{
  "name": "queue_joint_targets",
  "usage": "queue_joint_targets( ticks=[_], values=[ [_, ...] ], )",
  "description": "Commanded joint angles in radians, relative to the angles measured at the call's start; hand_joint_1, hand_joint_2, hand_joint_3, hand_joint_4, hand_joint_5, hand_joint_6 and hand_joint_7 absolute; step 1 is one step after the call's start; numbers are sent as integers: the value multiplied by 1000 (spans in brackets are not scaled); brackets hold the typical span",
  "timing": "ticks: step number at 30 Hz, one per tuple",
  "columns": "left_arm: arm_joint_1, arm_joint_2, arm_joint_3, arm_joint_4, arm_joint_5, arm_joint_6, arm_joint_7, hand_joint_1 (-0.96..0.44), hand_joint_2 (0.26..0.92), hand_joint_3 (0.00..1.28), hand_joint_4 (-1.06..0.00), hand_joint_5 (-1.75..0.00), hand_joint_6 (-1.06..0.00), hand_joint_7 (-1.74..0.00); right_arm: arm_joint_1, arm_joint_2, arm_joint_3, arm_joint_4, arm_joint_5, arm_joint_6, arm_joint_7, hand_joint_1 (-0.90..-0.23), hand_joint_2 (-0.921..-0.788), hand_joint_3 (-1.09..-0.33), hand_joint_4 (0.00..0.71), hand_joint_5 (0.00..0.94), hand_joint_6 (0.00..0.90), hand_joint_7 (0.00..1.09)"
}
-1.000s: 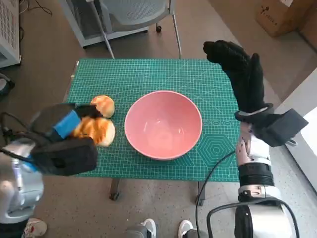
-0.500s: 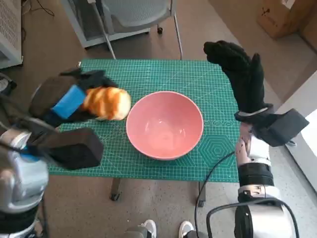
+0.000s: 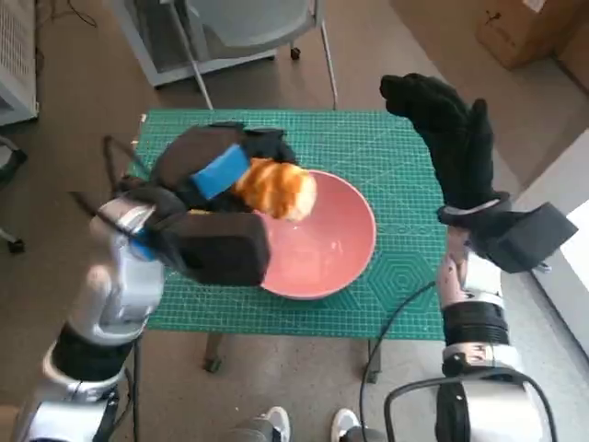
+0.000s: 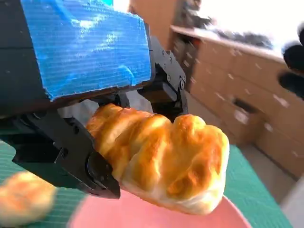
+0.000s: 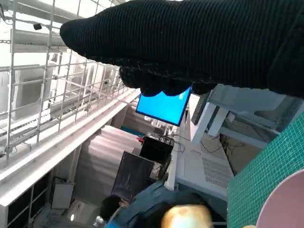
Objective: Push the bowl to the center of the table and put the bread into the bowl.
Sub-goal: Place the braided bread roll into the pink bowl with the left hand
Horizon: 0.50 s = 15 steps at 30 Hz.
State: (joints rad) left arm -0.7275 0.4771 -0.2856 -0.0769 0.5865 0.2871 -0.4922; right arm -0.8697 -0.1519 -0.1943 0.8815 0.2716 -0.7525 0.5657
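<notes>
Left hand point(image 3: 221, 170): black, blue tape on its back; fingers closed round the bread, raised off the table, over the bowl's left rim.
Bread point(image 3: 274, 187): golden, glazed, ridged crust; clamped between the black fingers point(image 4: 90, 161); hangs above the bowl's left inner side, not touching it.
Second bread point(image 4: 23, 197): blurred, lying on the mat beside the bowl; the arm hides it from the head view.
Bowl point(image 3: 331, 244): pink, upright, about mid-table; nothing lying in the part that shows.
Mat point(image 3: 368, 147): green cutting mat with a grid, covering the table top.
Right hand point(image 3: 451, 138): black knitted glove, fingers together and slightly curled, thumb apart, holding nothing; raised over the table's far right corner, well apart from the bowl.
</notes>
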Motion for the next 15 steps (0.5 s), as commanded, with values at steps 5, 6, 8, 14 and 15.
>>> queue_joint_targets(
  ticks=[5,6,8,14,15],
  values=[
    [-60,-45,-44,187,-18,-89,10,3,910,19,-784,-1099,-685,-1075,50,-10,-11,-17,11,6,8,-590,-921,-568,260,0,344,11],
    [-66,-49,-47,205,-16,-95,11,3,914,22,-775,-1118,-673,-1077,53,-11,-13,-21,14,10,9,-587,-921,-569,258,0,345,11],
    [-75,-58,-53,238,-16,-98,5,3,917,40,-755,-1150,-640,-1097,57,-13,-15,-28,17,16,11,-584,-921,-570,257,0,345,11],
    [-77,-74,-63,255,-22,-14,-65,21,847,44,-307,-268,-371,-335,71,-16,-21,-49,18,27,0,-586,-921,-571,257,1,348,12],
    [-74,-75,-63,251,-22,-1,-72,13,827,31,-214,-171,-330,-233,73,-16,-22,-51,16,27,-4,-586,-921,-571,257,1,348,12]
  ],
)
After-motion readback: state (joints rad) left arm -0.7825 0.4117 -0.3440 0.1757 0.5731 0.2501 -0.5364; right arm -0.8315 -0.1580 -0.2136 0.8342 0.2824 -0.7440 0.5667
